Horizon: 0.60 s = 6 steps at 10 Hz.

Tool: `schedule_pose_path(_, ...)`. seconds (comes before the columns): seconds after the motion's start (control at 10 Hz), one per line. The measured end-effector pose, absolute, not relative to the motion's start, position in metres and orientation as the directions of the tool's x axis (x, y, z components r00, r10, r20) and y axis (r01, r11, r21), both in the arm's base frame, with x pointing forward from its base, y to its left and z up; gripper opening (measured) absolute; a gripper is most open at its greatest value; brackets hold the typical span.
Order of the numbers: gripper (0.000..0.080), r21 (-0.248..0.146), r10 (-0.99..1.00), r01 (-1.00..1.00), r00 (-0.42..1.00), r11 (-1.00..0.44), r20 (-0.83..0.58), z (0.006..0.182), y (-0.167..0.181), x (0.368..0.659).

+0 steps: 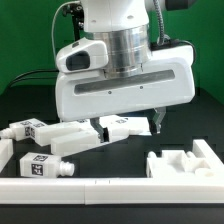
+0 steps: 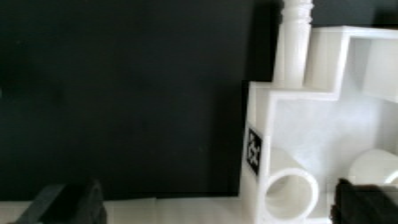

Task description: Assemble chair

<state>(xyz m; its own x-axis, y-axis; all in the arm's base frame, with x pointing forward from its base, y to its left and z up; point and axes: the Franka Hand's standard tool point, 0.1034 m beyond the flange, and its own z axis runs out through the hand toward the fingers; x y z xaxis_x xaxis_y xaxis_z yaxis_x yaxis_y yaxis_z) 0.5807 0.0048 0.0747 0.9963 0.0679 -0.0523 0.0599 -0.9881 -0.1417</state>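
Only in the wrist view is the round hole (image 2: 285, 188) of the chair panel (image 2: 317, 125) seen, between the fingers (image 2: 71, 205) of the gripper (image 2: 222, 203), which are spread wide, nothing clamped.

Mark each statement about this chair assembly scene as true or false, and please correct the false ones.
1. The end effector is open. True.
2. The white chair part next to it has a round hole. True.
3. The backdrop behind the arm is red. False: it is green.
4. The end effector clamps that part. False: one finger stands clear of it, with bare black table between them.
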Motion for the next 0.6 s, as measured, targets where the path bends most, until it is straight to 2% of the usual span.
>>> schedule_pose_path(0.3, 0.0649, -0.139, 0.206, 0.198, 0.978, -0.970, -0.041, 0.069, -0.024, 0.579)
schedule_pose_path(0.5, 0.0649, -0.112, 0.367, 0.362, 0.930, -0.925, -0.023, 0.071, -0.047, 0.581)
schedule_pose_path(0.6, 0.0649, -0.113, 0.337, 0.332, 0.941, -0.936, -0.028, 0.071, -0.046, 0.580)
